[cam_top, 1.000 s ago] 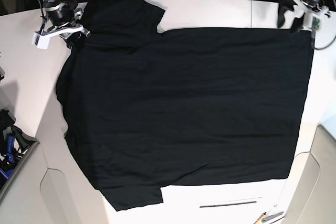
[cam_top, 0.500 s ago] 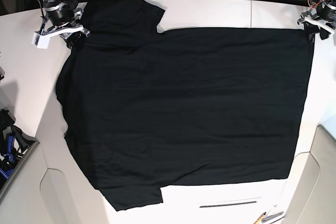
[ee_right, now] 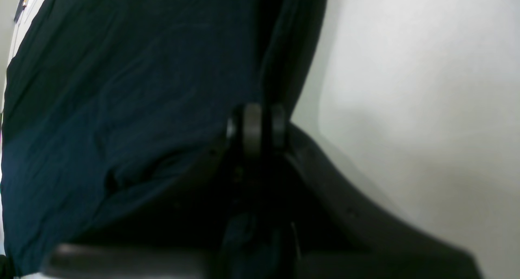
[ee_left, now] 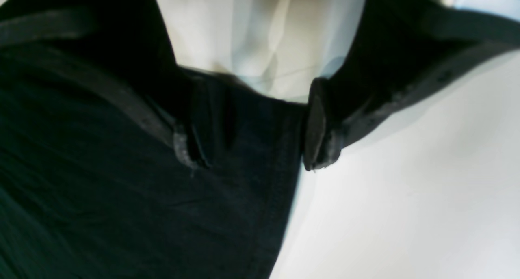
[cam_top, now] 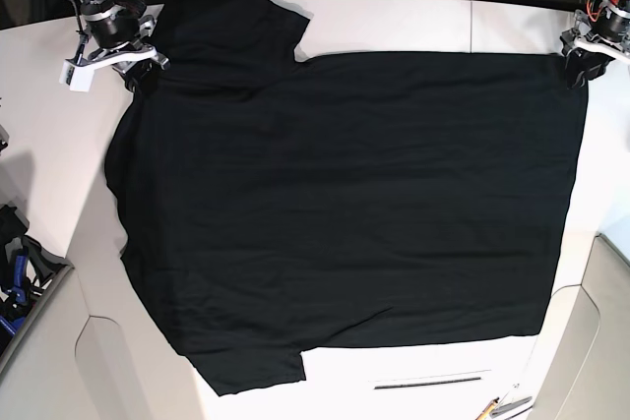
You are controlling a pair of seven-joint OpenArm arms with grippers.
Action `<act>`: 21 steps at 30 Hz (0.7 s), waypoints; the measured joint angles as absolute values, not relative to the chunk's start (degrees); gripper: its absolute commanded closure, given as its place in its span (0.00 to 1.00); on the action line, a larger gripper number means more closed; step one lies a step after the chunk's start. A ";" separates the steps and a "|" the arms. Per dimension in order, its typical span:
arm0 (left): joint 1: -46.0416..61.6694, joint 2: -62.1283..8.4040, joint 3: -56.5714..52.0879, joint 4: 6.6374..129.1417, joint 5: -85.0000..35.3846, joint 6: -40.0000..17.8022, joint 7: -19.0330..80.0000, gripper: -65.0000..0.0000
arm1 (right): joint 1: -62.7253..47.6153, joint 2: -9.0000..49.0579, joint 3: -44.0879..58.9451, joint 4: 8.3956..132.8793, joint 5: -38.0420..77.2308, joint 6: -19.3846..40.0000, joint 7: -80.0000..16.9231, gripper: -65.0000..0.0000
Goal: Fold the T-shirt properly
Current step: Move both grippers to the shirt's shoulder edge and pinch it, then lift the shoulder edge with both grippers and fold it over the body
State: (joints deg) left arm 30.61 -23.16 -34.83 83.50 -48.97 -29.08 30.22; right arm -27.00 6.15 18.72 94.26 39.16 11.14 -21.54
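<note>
We pinched the T-shirt [cam_top: 345, 213] shoulder with our right gripper [ee_right: 256, 126] to anchor it; our left gripper [ee_left: 248, 137] gaped wide, empty, straddling the far-right hem corner.

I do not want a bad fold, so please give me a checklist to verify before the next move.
1. T-shirt lies spread flat on the table: ok.
2. Right gripper shut on the shirt's edge: ok.
3. Left gripper open, jaws on both sides of the shirt's corner: ok.
4. Left gripper holds cloth: not ok, not yet closed.
5. Print side faces down: cannot tell; only plain black shows.
6. Both sleeves lie flat: ok.
</note>
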 measured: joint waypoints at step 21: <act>31.44 -22.83 -44.69 83.40 -53.89 -36.27 38.04 1.00 | -29.30 6.66 21.96 96.66 36.58 16.49 -28.58 1.00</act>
State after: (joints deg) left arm 31.44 -22.83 -44.69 83.40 -53.89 -36.27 38.04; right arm -29.30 6.66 21.96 96.66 36.58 16.49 -28.58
